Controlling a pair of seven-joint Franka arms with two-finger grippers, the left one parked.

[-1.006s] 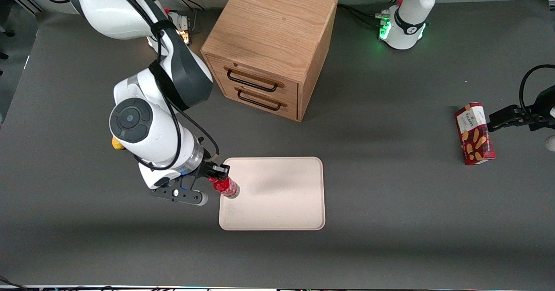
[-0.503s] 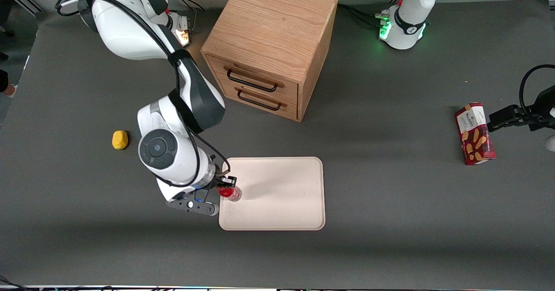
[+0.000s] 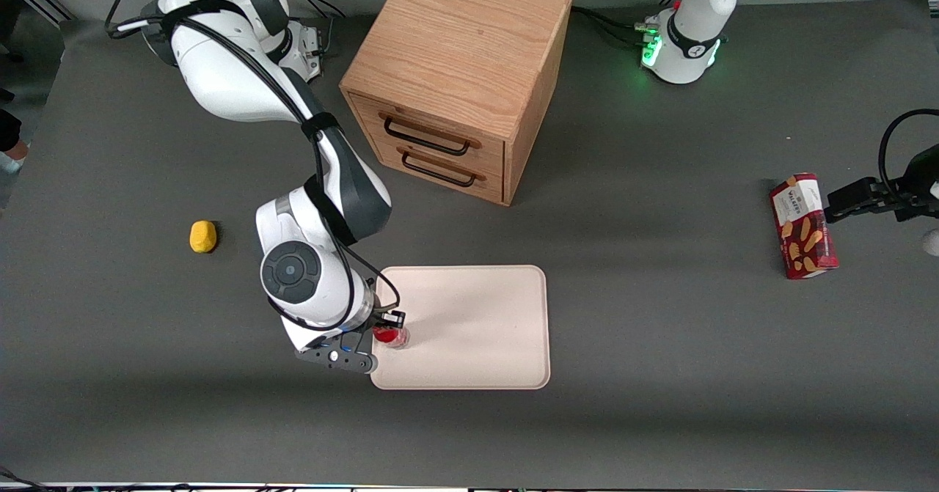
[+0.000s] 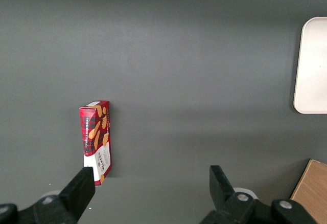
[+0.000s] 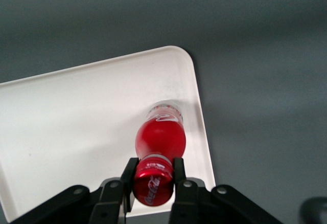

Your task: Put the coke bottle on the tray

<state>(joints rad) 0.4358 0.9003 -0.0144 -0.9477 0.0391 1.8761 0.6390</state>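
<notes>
One coke bottle point(image 5: 160, 137) upright on tray point(image 5: 71, 127), cap in claw point(image 5: 152, 175).

We count one bottle point(image 3: 390, 336), held at the cap by one gripper point(image 3: 389, 325); one tray point(image 3: 477, 331); one cabinet point(image 3: 455, 74) with two drawers; one yellow lump point(image 3: 203, 236); one snack box point(image 3: 802, 226); one tabletop point(image 3: 660, 375).

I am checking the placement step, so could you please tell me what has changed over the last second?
The pincer, shut on the coke bottle at its cap, swung the bottle from a slant to nearly upright over the tray, close to the edge at the working arm's end. The arm shifted toward the tray, uncovering the yellow object. Tray, wooden cabinet and snack box stayed put.
</notes>
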